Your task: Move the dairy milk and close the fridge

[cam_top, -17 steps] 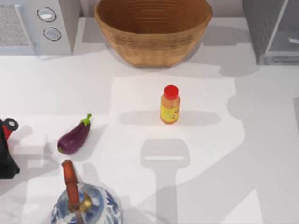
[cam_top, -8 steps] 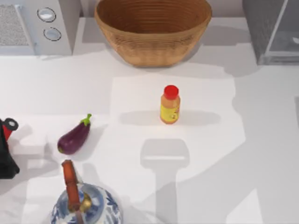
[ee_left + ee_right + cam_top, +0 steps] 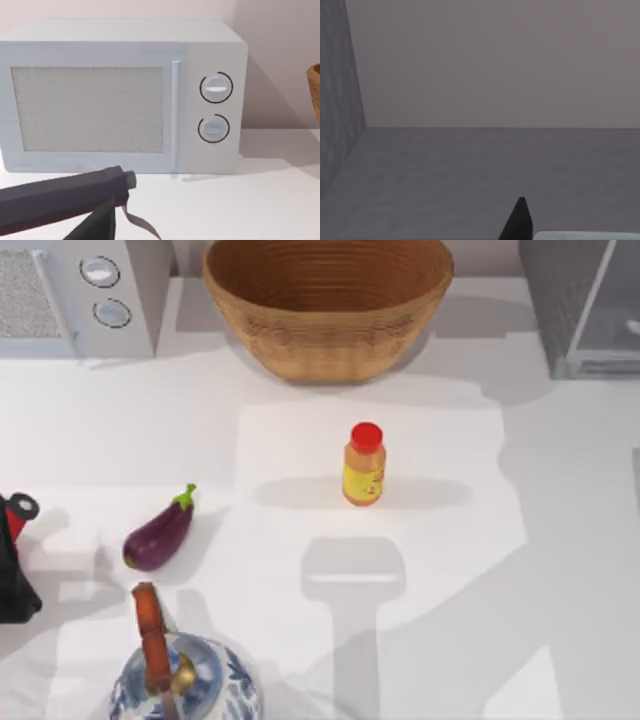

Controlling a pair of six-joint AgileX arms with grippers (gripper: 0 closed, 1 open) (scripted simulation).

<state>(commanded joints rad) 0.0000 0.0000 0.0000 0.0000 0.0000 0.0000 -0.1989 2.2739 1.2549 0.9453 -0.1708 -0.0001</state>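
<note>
At table's far right, fridge [image 3: 585, 305], right claw [image 3: 520, 220] inside

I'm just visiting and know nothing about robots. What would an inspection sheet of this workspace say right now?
Surface: white table, crossed by grey shadows.
Job's things: fridge at the far right corner, speckled grey side and a pale panel; inside cannot be judged. Dairy milk: nothing seen.
Clutter: orange bottle with red cap upright near the centre; eggplant lying to its left; blue-and-white teapot at the near edge; wicker basket at the back; microwave at the far left, door shut.
Grippers: left gripper low in front of the microwave; right gripper facing a grey wall.
Cables: nothing seen.
Surroundings: plain wall behind.
</note>
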